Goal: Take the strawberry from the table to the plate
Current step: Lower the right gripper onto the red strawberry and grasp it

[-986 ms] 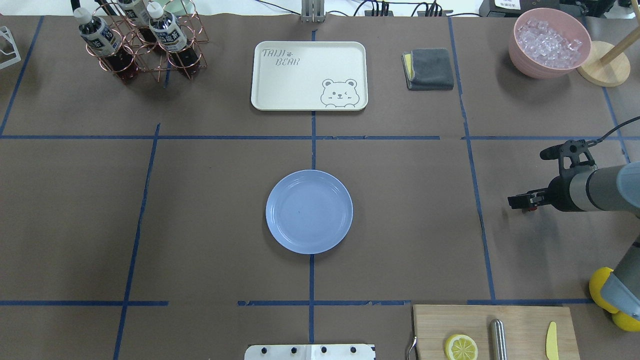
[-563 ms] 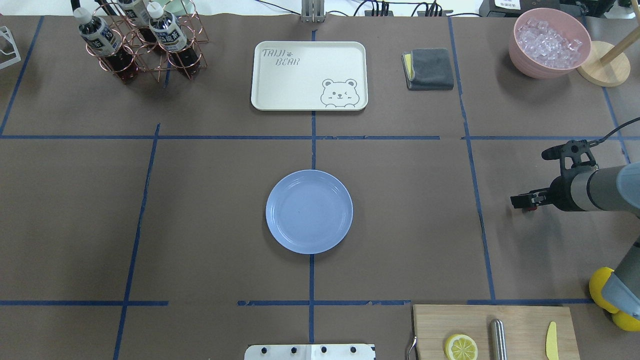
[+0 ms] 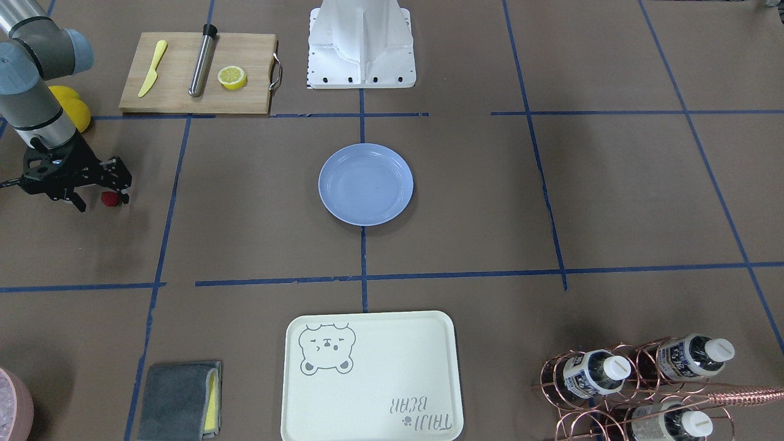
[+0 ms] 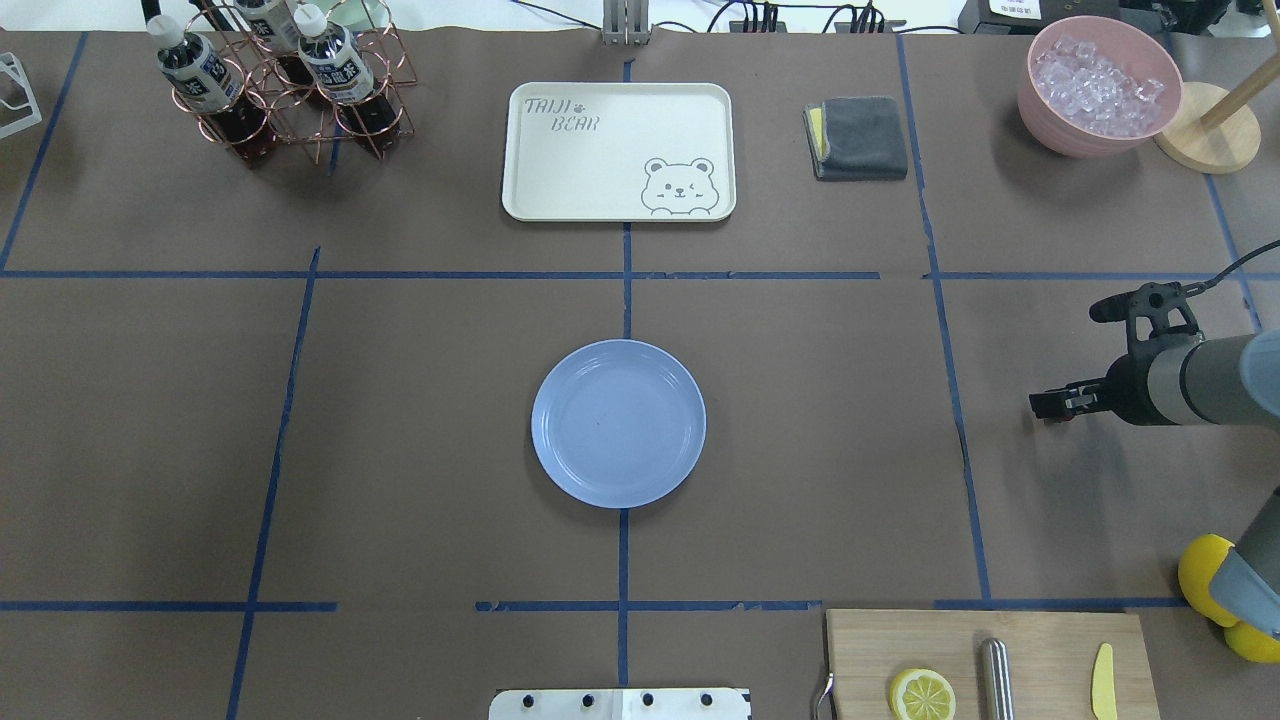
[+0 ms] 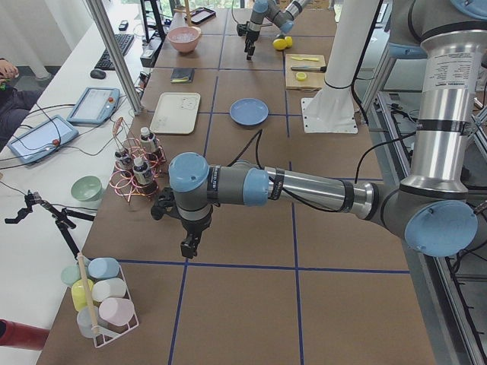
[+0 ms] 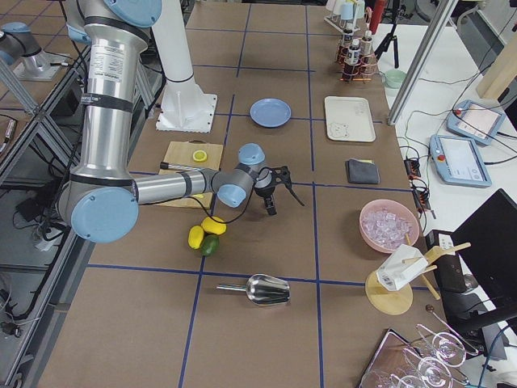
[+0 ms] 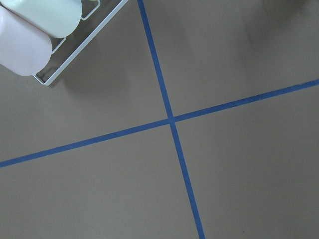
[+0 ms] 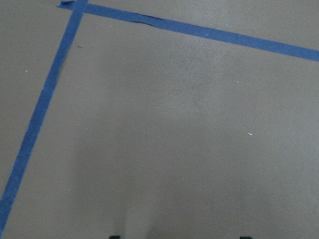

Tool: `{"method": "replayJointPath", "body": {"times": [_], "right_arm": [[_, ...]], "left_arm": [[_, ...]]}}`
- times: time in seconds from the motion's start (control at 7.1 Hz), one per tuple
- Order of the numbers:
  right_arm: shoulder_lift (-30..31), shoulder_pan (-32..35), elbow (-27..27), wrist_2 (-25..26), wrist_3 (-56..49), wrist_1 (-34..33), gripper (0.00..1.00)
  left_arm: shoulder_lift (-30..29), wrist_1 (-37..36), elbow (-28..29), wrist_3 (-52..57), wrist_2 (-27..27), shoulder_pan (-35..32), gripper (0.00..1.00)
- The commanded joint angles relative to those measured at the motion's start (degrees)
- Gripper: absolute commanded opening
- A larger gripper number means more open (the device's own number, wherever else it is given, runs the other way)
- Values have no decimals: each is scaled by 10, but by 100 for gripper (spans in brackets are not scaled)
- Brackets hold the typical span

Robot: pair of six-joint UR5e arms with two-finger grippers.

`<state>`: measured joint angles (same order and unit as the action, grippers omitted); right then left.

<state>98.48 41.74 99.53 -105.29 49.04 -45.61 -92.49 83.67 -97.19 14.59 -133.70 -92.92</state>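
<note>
The strawberry (image 3: 110, 198), small and dark red, lies on the brown paper table (image 4: 800, 450) at the robot's far right. My right gripper (image 3: 102, 202) hangs low over it, one finger on each side. The right wrist view shows two fingertips far apart at its bottom edge, so this gripper is open; the berry does not show there. The light-blue plate (image 4: 618, 423) sits bare at the table's middle, well to the left of the right gripper (image 4: 1045, 405). My left gripper (image 5: 188, 247) shows only in the exterior left view, and I cannot tell its state.
A cutting board (image 4: 990, 660) with a lemon half, a metal rod and a yellow knife lies at the front right, with lemons (image 4: 1205, 575) beside it. At the back stand a bear-print tray (image 4: 618, 150), grey cloth (image 4: 858, 138), pink ice bowl (image 4: 1098, 85) and bottle rack (image 4: 280, 85).
In the overhead view my right gripper has drifted a little to the right, away from the plate. The plate and the other objects have not moved.
</note>
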Motion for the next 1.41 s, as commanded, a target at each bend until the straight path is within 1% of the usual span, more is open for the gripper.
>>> {"method": "replayJointPath", "body": {"times": [0.0, 0.28, 0.42, 0.56, 0.7, 0.85, 0.99, 1.13, 1.27], "right_arm": [[0, -4, 0, -1, 1, 0, 83], [-1, -10, 0, -1, 2, 0, 83], [-1, -11, 1, -1, 2, 0, 69], [-1, -10, 1, -2, 1, 0, 19], [-1, -10, 1, -1, 2, 0, 0], [0, -8, 7, -2, 5, 1, 0], [-9, -10, 28, 0, 16, 0, 0], [-49, -13, 50, -2, 74, -10, 0], [-116, -35, 53, -1, 117, -64, 0]], "left_arm": [[0, 0, 1, 0, -1, 0, 100], [0, 0, 1, 1, -1, 0, 100], [-1, 0, 2, 0, -1, 0, 100], [0, 0, 2, 1, -1, 0, 100], [-1, -1, 1, 1, -1, 0, 100], [0, -1, 0, 2, -2, 0, 100], [-1, -1, 0, 2, -2, 0, 100], [-1, -1, 0, 2, -2, 0, 100], [-1, -1, 0, 3, -2, 0, 100]]}}
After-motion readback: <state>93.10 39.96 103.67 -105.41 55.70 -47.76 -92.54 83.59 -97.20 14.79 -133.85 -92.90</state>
